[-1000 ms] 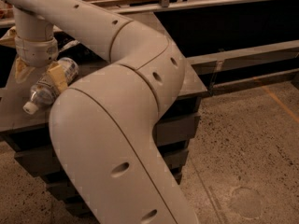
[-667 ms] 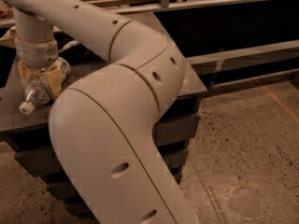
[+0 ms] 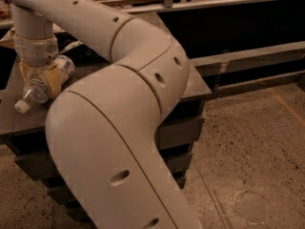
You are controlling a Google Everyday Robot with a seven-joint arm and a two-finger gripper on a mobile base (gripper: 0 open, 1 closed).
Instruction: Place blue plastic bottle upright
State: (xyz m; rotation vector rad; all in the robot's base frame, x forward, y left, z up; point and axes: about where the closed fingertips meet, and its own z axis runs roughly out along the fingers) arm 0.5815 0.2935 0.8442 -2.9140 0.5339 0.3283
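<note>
Gripper (image 3: pixel 39 82) upper left, down over the blue plastic bottle (image 3: pixel 66 65) lying on the table (image 3: pixel 10 119), cap (image 3: pixel 21 107) pointing lower left. Can't tell if it's clamped. Arm (image 3: pixel 119 128) blocks mid-frame.

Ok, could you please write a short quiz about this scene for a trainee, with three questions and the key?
1. True or false: the blue plastic bottle stands upright on the dark table.
2. Where is the end effector?
A) out of view
B) at the bottle, on the left of the view
C) in the lower right corner of the view
3. Fill in: the bottle's white cap points toward the lower ____ of the view.

Key: 1 false, it lies tilted; 2 B; 3 left.
</note>
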